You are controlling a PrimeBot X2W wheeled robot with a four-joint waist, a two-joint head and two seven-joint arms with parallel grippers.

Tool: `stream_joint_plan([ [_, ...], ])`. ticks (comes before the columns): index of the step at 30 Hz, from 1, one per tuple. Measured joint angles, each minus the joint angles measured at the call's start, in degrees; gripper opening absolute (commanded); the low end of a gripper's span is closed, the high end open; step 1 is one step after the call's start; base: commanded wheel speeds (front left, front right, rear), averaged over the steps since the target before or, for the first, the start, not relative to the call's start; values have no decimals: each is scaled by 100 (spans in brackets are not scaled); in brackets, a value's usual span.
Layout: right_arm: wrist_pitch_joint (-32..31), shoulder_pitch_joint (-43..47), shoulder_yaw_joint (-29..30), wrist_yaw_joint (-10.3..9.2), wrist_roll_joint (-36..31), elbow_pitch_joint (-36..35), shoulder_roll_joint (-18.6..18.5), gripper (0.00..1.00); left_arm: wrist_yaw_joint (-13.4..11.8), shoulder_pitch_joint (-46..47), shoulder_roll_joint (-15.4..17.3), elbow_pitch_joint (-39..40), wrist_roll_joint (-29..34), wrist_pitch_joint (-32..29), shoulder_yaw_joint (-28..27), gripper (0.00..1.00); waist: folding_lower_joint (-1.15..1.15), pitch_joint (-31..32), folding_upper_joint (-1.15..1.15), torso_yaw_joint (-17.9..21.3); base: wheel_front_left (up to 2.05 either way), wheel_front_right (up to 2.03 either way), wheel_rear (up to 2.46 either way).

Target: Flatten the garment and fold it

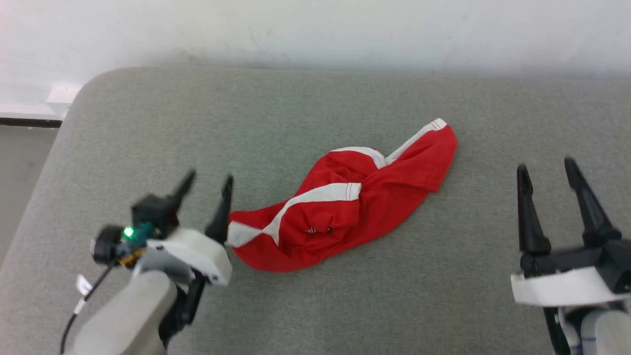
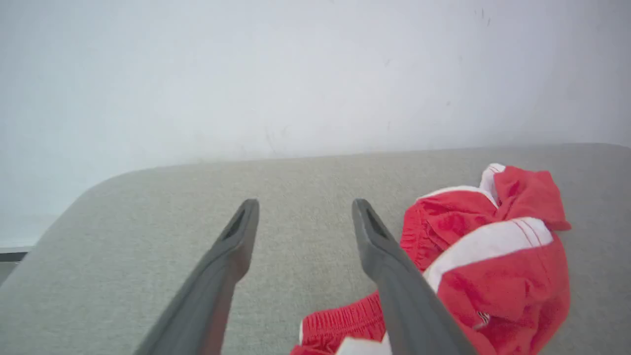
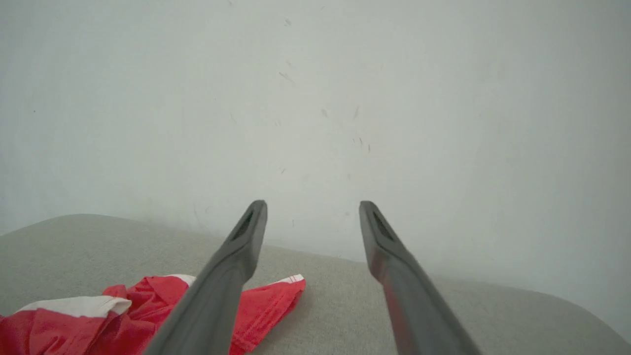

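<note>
jaws are gaping empty on both arms; garment [image 1: 345, 207] is lying diagonally on the bench [image 1: 296, 108], near end just beside left gripper [image 1: 209, 177], right gripper [image 1: 546, 166] well apart.

Bench [image 1: 148, 128]: grey fabric top, rounded corner at 10 o'clock.
Wall [image 1: 315, 24]: plain white, faintly scuffed, at 12 o'clock.
Floor [image 1: 19, 167]: grey, at 9 o'clock.
Light: soft, even.
</note>
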State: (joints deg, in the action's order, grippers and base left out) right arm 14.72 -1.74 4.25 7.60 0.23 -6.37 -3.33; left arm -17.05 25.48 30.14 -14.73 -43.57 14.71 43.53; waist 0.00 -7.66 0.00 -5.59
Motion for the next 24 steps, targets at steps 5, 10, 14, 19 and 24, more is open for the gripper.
stream_joint_plan([
  [5,1,-687,-417,0,-30,-4,-502,100,-342,-729,-382,916,1259,2,-1365,100,0,77,0,-108,0,0,0],
  [10,1,-1433,-1365,1,468,455,-1322,100,-357,-1367,-970,1434,2218,2,-2323,100,0,94,0,-203,0,0,0],
  [14,-42,-2150,-2602,1,1233,1098,-2069,100,-155,-1701,-1419,1540,2710,2,-2838,100,0,76,0,-300,0,0,0],
  [19,-1343,-3423,-4412,1,2742,1519,-2710,100,114,-1945,-1938,1533,3122,2,-3288,100,1,-36,0,-410,0,0,0],
  [24,-3176,-4589,-5954,1,4127,1672,-2997,100,398,-1947,-2337,1479,3449,2,-3584,100,1,-230,0,-558,0,0,0],
])
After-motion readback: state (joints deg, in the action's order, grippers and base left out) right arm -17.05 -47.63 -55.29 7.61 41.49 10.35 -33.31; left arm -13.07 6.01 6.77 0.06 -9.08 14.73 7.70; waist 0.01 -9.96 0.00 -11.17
